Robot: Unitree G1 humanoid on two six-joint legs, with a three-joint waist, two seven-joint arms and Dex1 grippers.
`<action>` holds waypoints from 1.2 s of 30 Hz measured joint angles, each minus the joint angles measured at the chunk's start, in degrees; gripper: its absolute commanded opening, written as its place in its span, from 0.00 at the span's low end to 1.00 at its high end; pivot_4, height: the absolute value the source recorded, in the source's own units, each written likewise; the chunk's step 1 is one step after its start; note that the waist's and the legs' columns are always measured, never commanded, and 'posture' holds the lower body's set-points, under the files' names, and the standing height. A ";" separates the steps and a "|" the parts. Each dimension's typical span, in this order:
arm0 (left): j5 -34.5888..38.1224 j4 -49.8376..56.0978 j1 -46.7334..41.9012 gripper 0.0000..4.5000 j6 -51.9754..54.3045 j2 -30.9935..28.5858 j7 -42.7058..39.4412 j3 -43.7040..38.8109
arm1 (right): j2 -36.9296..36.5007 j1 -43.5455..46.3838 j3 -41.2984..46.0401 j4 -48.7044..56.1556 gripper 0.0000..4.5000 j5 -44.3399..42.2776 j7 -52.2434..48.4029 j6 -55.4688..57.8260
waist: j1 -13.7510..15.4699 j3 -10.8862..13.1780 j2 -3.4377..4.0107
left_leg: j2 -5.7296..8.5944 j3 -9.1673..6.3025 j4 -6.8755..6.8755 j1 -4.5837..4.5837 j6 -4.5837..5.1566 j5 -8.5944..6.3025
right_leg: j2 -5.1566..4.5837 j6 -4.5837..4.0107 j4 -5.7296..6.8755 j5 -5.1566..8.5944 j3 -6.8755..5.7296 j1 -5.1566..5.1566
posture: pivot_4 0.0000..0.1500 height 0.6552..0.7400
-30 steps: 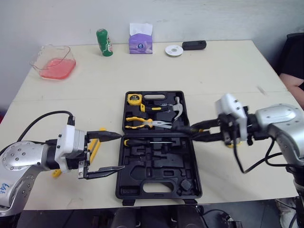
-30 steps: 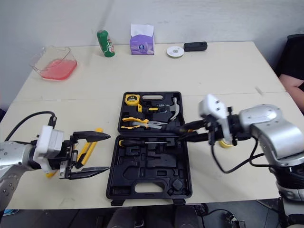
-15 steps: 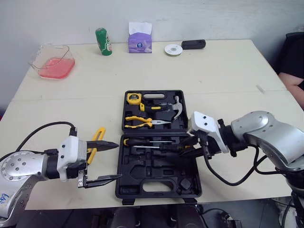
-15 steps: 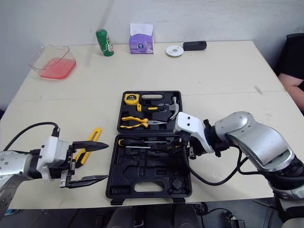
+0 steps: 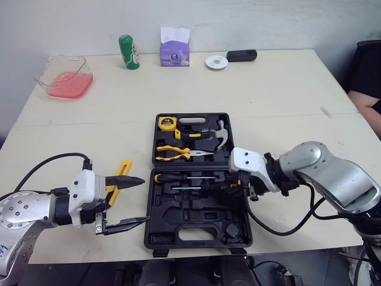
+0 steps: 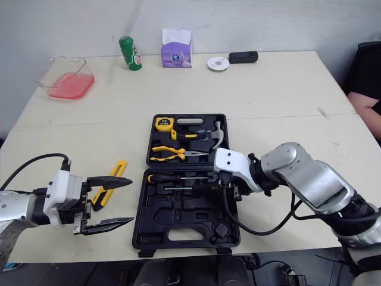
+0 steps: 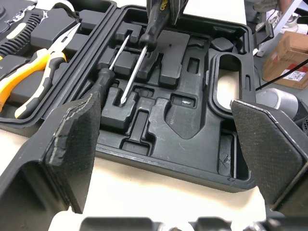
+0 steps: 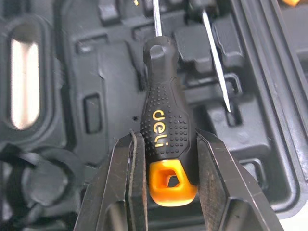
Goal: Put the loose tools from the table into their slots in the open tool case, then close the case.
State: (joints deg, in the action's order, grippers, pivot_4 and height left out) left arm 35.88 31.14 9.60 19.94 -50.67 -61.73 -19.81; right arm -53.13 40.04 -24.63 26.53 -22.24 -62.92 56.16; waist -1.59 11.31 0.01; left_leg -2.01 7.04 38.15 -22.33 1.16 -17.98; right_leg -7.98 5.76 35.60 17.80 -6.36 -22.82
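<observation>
Yellow tool point(image 5: 122, 174) lies loose on the table point(image 5: 268, 89) just left of the open tool case point(image 5: 178, 215), and the left gripper point(image 5: 144, 200) hovers beside it, fingers spread wide and holding nothing. A tape measure point(image 5: 168, 124), pliers point(image 5: 178, 154) and hammer point(image 5: 218, 136) sit in the case's far half. Over the near half, just beside a slotted screwdriver point(image 5: 184, 177), the right gripper point(image 8: 168, 138) is clamped on an orange-ended screwdriver point(image 8: 166, 120) pointing left

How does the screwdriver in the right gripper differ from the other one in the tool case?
The held screwdriver is clamped at its handle by the right gripper; the other screwdriver lies free. The held one's handle points to the robot's right, the other's to its left. Both have black handles and lie side by side in the tool case.
</observation>
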 measured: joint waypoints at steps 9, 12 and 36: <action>-1.83 -0.18 0.18 1.00 -1.18 0.05 -0.22 0.20 | 0.00 1.72 -1.79 -0.14 0.21 1.94 -0.74 0.09 | 0.01 0.00 0.00 | 0.00 0.00 0.00 0.00 0.00 0.00 | 0.21 0.00 0.00 0.00 0.02 0.00 | 1.00 1.00; -2.18 -0.40 0.04 1.00 -1.36 0.19 -0.19 0.23 | 0.00 1.95 -1.93 -0.14 0.21 1.99 -1.05 0.27 | -0.01 0.00 0.00 | -0.01 0.00 0.00 0.00 0.00 0.00 | 0.20 0.00 0.00 0.00 0.02 0.00 | 1.00 1.00; -2.52 -0.40 0.17 1.00 -1.88 2.49 1.08 1.09 | 1.84 1.98 0.93 -1.36 0.81 1.45 -0.32 0.26 | 0.00 -0.01 -0.02 | -0.01 0.00 0.01 0.00 0.00 0.00 | 0.24 0.00 0.01 0.00 0.02 0.00 | 1.00 1.00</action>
State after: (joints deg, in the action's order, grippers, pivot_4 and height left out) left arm 33.36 30.74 9.77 18.07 -48.17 -60.65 -18.72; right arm -51.29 42.02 -23.70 25.18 -20.79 -63.25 56.42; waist -1.58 11.30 -0.01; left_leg -2.02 7.04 38.15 -22.32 1.16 -17.98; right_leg -7.74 5.76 35.61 17.80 -6.34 -22.81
